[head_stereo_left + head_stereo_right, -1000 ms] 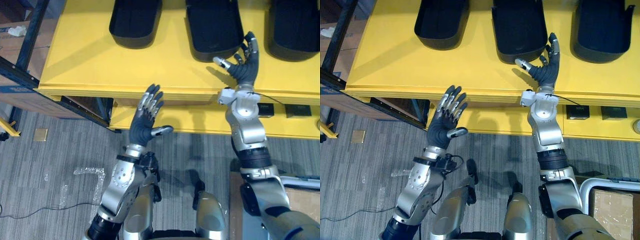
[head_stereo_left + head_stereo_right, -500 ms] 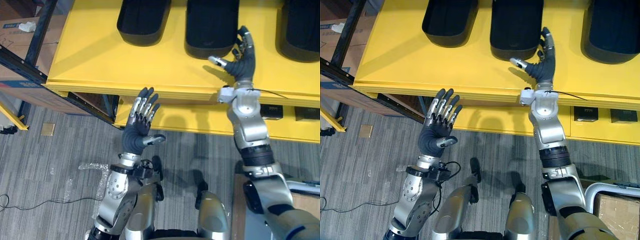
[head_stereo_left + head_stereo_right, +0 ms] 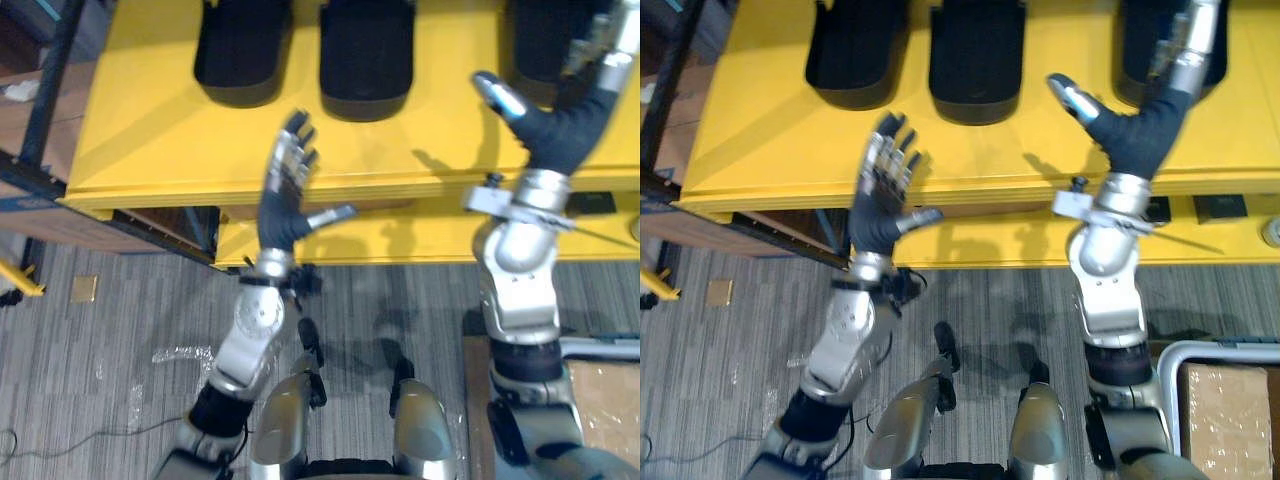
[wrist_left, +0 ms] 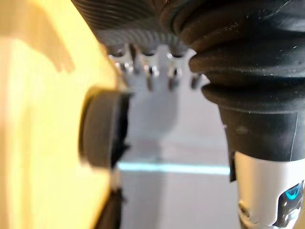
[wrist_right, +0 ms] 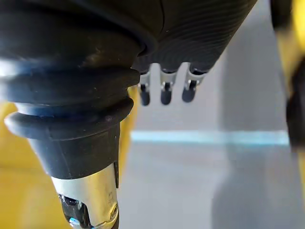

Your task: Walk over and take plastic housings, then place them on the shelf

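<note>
A yellow shelf (image 3: 150,130), seen from above, carries 3 black plastic housings in a row along its back. The left housing (image 3: 240,55) and the middle housing (image 3: 365,55) lie just beside each other, and the right housing (image 3: 540,40) lies well apart from them.

The robot's left hand (image 3: 282,205) is raised at the shelf's front edge, nearer than the left and middle housings. Its fingers are straight and its thumb points out sideways, and it holds nothing.

The right hand (image 3: 560,130) is raised over the shelf by the right housing, thumb spread wide, fingers straight and empty. Those fingers show in front of that housing, but they are high above it and do not touch it.

A grey carpet floor (image 3: 110,320) lies below the shelf. A cardboard box (image 3: 1225,405) sits at the lower right.
</note>
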